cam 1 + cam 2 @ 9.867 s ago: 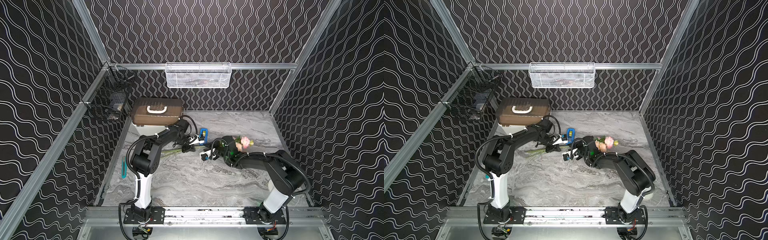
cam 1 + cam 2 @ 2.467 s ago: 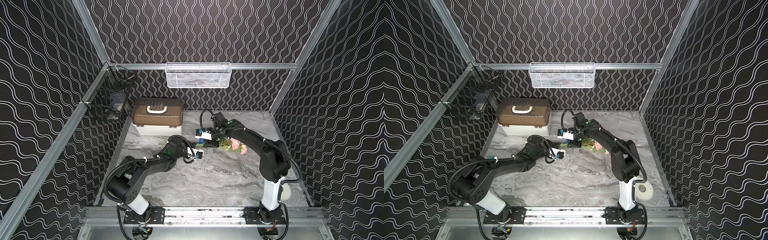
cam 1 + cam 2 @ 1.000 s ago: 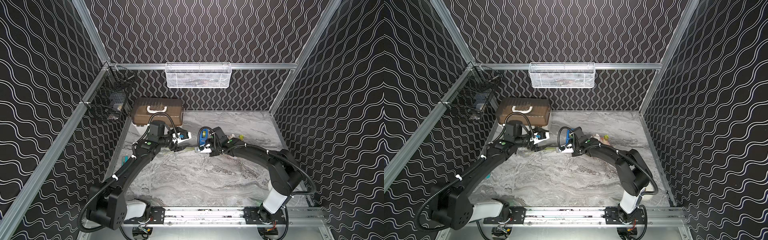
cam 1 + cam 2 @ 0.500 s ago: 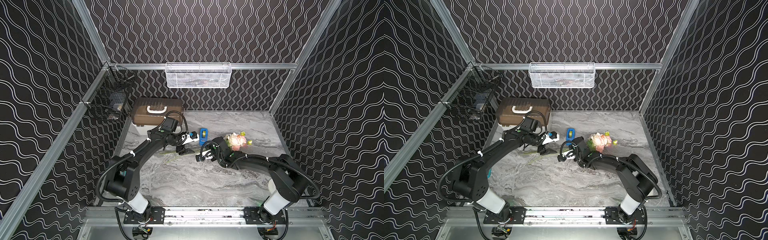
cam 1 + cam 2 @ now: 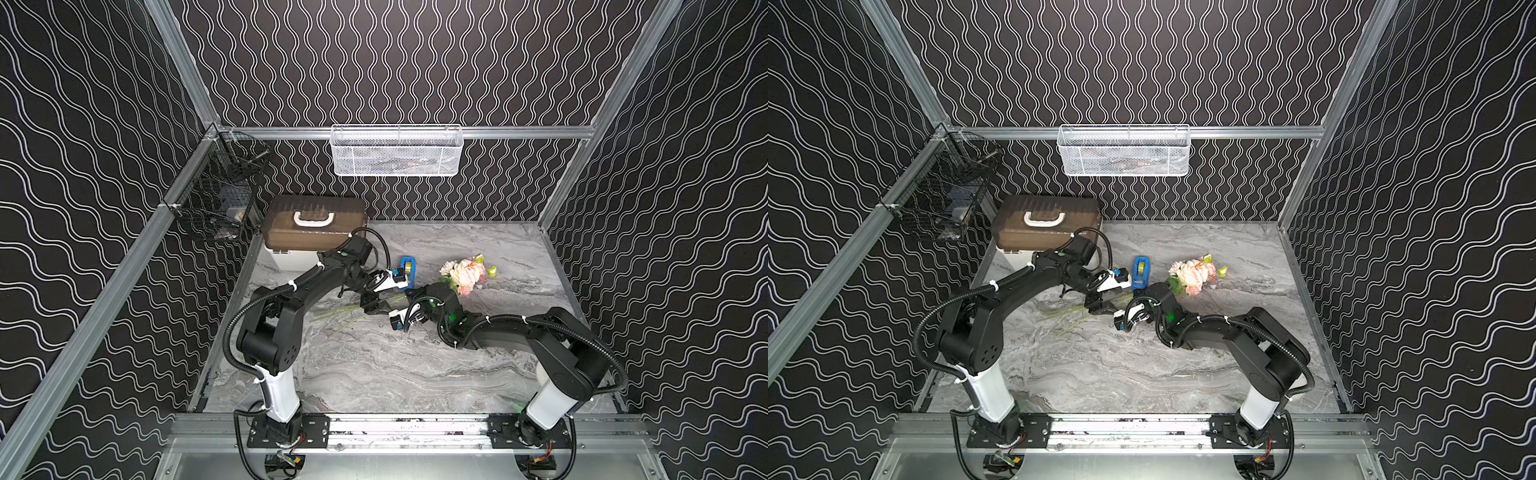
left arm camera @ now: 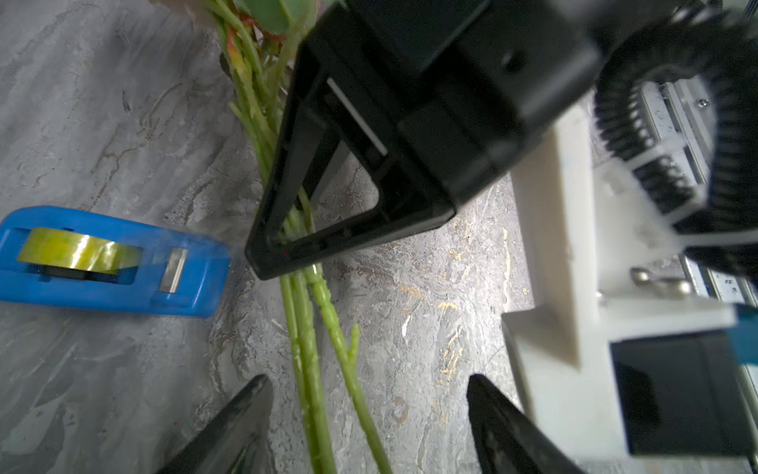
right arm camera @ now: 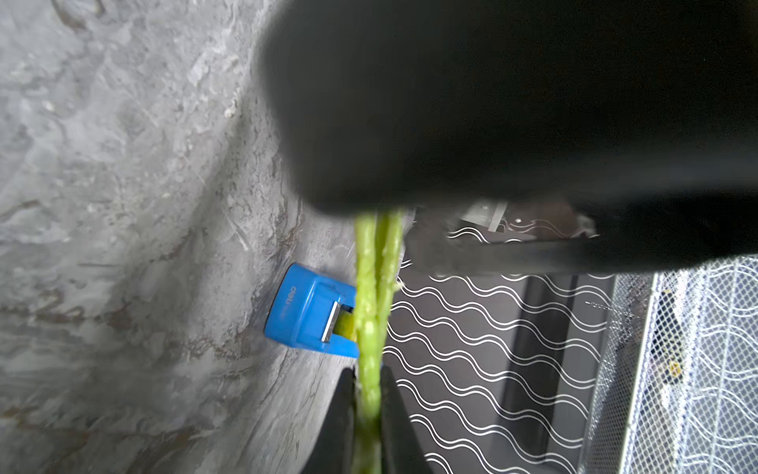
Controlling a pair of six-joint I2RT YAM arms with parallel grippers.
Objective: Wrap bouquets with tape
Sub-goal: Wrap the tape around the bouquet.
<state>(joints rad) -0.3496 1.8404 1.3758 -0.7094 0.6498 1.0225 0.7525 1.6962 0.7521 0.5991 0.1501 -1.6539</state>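
while the right gripper point(image 7: 366, 373) pinches the stems point(image 7: 371, 307) of the bouquet point(image 5: 463, 272) between its narrow black fingers, closed right down on them, the left gripper point(image 6: 368, 379) stands wide apart with nothing in its grasp. its two pointed black tips sit either side of the stems without touching them. three stems show in the left wrist view, slim, knobbly and bright green, lying close together. they run over the grey, marble-veined bench point(image 5: 374, 365) toward its left edge.

the blooms point(image 5: 1192, 272) are soft and ruffled, pale pink and cream, with a few yellow-green buds and leaves. they are at the back half of the bench, right of its middle; whether they rest on it i cannot tell.

the tape point(image 6: 78, 250) is a glossy yellowish roll set in a rounded, bright blue plastic dispenser point(image 5: 408, 266) with a small metal blade point(image 6: 172, 269) at its nose. it stands on the bench near the middle of the back half, just beside the stems and the tip of the right gripper; whether nose and tip touch i cannot tell.

a boxy, smoky brown case point(image 5: 316, 226) with a white handle point(image 5: 313, 218) fills the back left corner. a white mesh basket point(image 5: 397, 151) hangs on the back wall and a black wire basket point(image 5: 220, 199) on the left wall.
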